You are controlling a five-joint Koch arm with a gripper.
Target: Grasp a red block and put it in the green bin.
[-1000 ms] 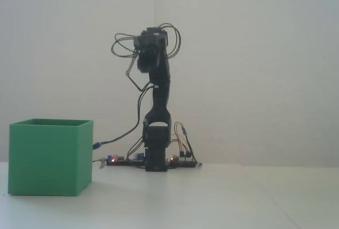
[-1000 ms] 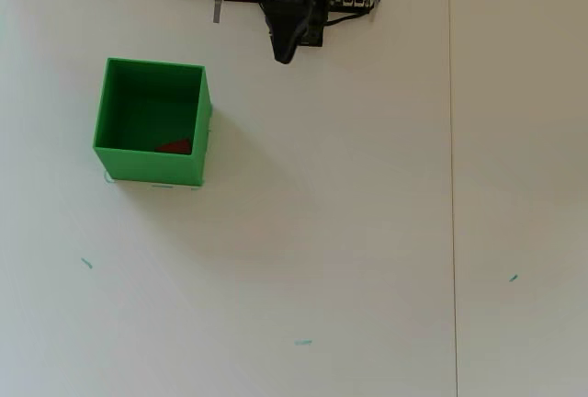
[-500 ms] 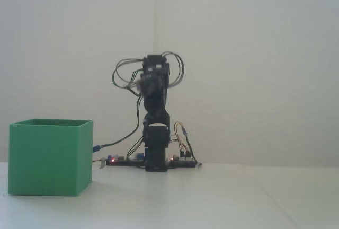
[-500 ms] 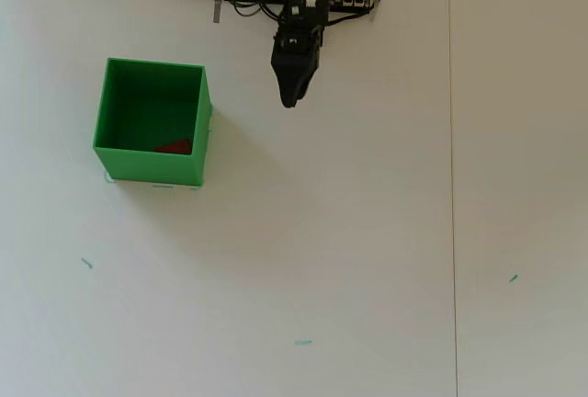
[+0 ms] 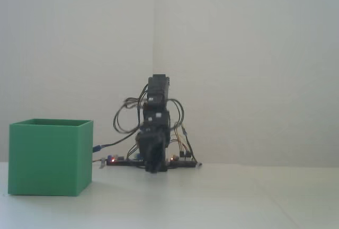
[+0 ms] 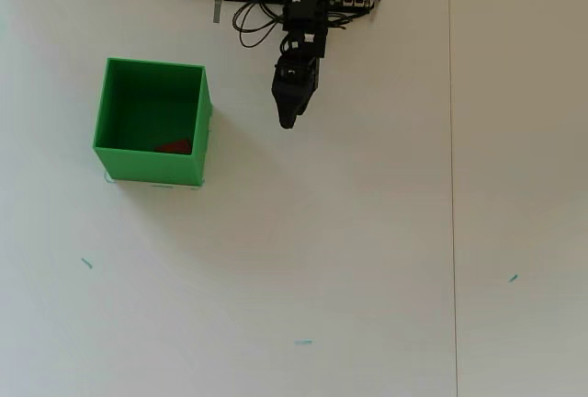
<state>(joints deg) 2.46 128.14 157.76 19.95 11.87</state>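
— Where is the red block [image 6: 175, 146]?
— Inside the green bin [image 6: 197, 130], near the tabletop's [image 6: 367, 250] back left corner in the overhead view.
— And the jaws [image 6: 287, 121]?
— Off to the bin's right, holding nothing. I cannot tell if they are spread.

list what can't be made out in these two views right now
- red block: the overhead view shows only a sliver past the near wall of the green bin; the fixed view hides it behind the bin's side.
- hand: a dark blur in both views; open or shut cannot be told.
- arm base: its far side is hidden under the arm in the overhead view.
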